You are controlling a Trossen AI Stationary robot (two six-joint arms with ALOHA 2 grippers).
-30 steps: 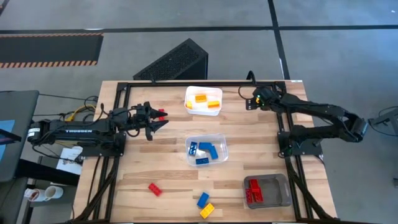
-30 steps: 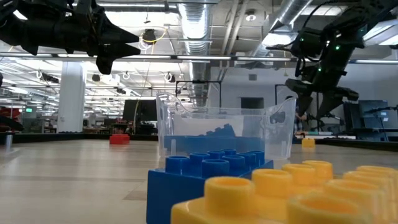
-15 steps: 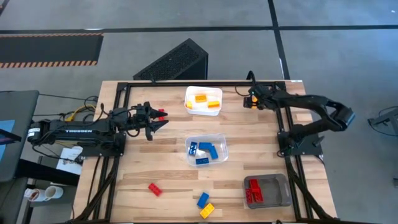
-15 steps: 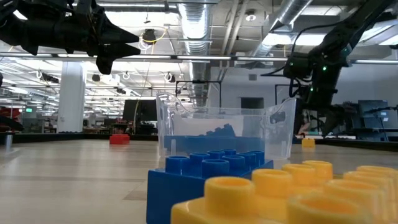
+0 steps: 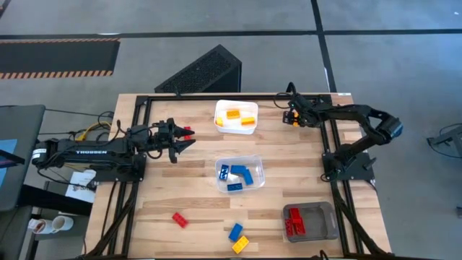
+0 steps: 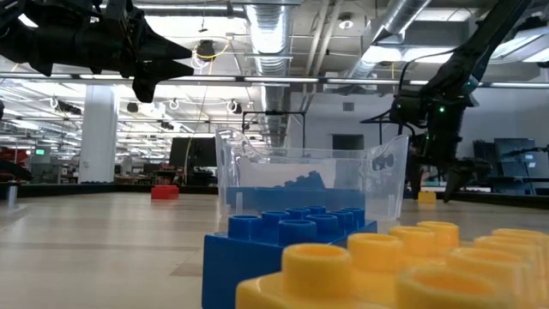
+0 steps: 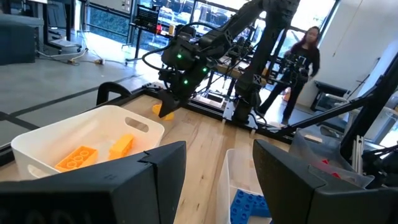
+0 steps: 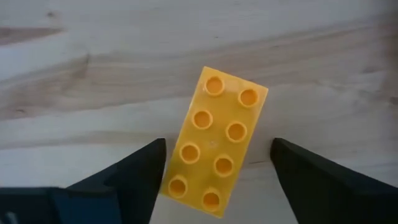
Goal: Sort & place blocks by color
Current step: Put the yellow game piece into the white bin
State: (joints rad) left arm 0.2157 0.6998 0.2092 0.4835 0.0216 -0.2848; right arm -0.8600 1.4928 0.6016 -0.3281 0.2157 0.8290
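My right gripper (image 5: 291,118) sits low at the table's far right, about 1 o'clock from the clear bin (image 5: 240,175), fingers spread wide on either side of a yellow-orange brick (image 8: 216,140) that lies flat, studs up, eight studs showing, tilted between the fingers; I can't tell if either finger touches it yet. In the low view the same brick (image 6: 426,196) rests on the wood just under my right gripper (image 6: 433,176). My left gripper (image 5: 180,140) hangs over the left side of the table at roughly 10 o'clock from the clear bin, fingers apart, pinching nothing, with a small red brick (image 5: 188,131) just beside its tip. White tray (image 5: 236,116) at 12 o'clock from the clear bin holds three yellow-orange bricks (image 5: 234,113). Clear bin has several blue bricks (image 5: 240,172) inside. Grey tray (image 5: 310,222) at 4 o'clock from it holds red bricks (image 5: 294,221). Loose on the wooden table (image 5: 173,188): a red brick (image 5: 180,219) at 7 o'clock from the clear bin, plus a blue brick (image 5: 235,232) and a yellow brick (image 5: 240,244) touching each other at 6 o'clock near the front edge. A person (image 7: 301,67) stands in the room beyond the table.
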